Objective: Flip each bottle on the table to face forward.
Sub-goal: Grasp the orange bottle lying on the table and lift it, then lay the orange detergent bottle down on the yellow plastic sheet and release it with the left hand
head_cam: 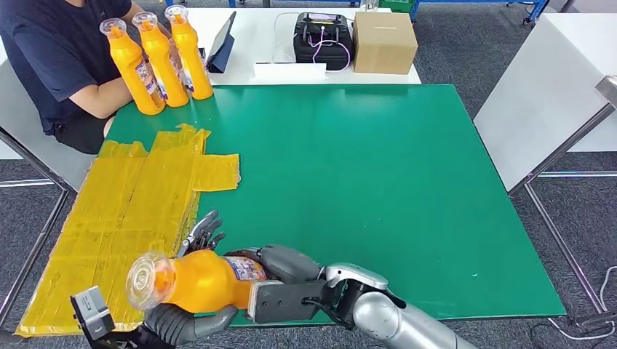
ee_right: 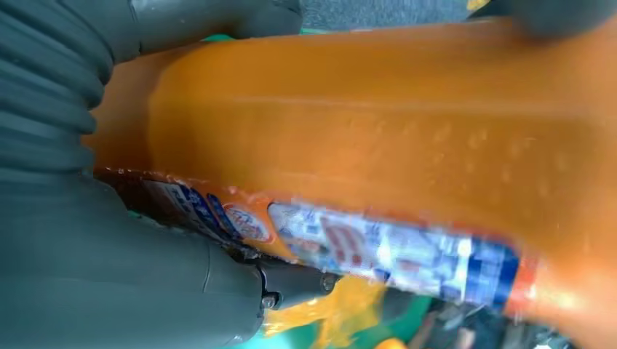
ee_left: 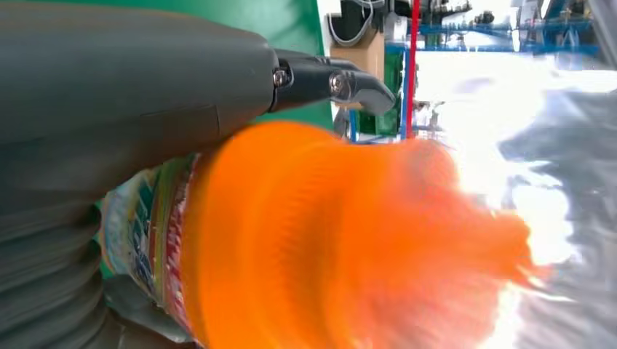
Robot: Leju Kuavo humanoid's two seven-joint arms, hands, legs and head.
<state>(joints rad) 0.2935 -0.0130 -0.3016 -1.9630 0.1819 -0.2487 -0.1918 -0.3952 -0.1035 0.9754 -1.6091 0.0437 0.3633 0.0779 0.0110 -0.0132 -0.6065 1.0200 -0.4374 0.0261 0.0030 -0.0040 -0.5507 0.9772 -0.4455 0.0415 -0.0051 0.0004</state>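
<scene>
Head view: an orange bottle (head_cam: 200, 280) lies on its side above the near edge of the green table (head_cam: 349, 189), its clear cap pointing toward the robot's left and its label turned upward. The right hand (head_cam: 280, 273) wraps the bottle's base end, a grey thumb lying over the label. The left hand (head_cam: 185, 316) cups the bottle from beneath near the neck, and dark fingers (head_cam: 204, 231) rise behind the bottle on the far side. Only the right hand grips this one bottle. A patch of yellow tape (head_cam: 138, 218) covers the table just beyond the bottle, on the left. At the table's far left corner three more orange bottles (head_cam: 156, 62) stand upright in a row, touching one another. A person (head_cam: 62, 62) in a dark shirt sits beside them. Past the table's far edge, on a white surface, sit a black case (head_cam: 321, 40) and a cardboard box (head_cam: 383, 42), close together.

Left wrist view: the left hand's grey thumb (ee_left: 131, 80) lies along the blurred orange bottle, whose label is partly covered by the hand; green table shows behind.

Right wrist view: the right hand's ribbed cover and thumb (ee_right: 109, 269) clasp the bottle against its label, with yellow tape and green table beyond.
</scene>
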